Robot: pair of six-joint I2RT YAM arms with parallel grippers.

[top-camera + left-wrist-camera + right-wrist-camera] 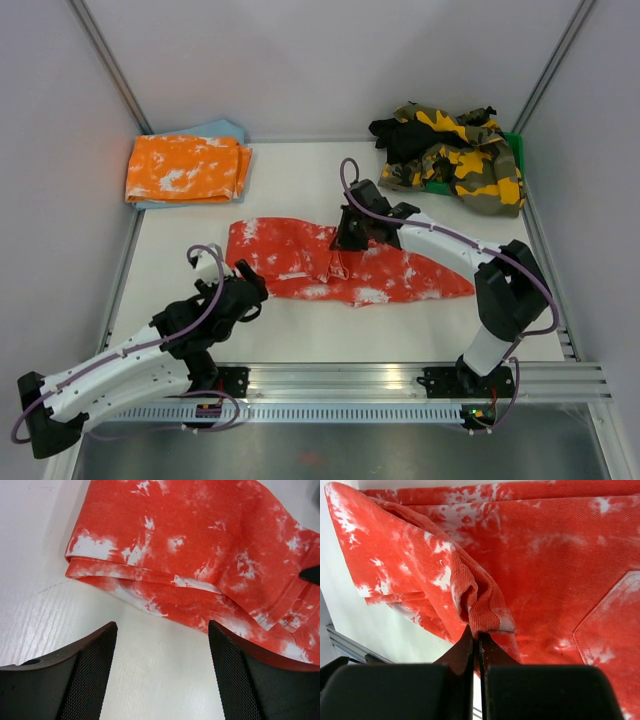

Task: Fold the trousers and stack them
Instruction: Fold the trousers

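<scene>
Nearest us, the left hand (162, 626) stands wide and empty, just short of the left end of the red-and-white trousers (400, 275). They lie spread across the middle of the white desk (330, 335), and the right hand (475, 636) is pinched tight on a raised fold of them. Far back, a folded orange pair (187, 168) sits left and a camouflage heap (455, 160) sits right.

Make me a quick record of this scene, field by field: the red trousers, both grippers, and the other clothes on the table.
red trousers: lying across mid-table, partly folded
left gripper: open, empty, just short of the red trousers' near edge
right gripper: shut on a raised fold of the red trousers
orange trousers: folded, back left corner
camouflage trousers: crumpled heap with black cloth, back right corner
</scene>
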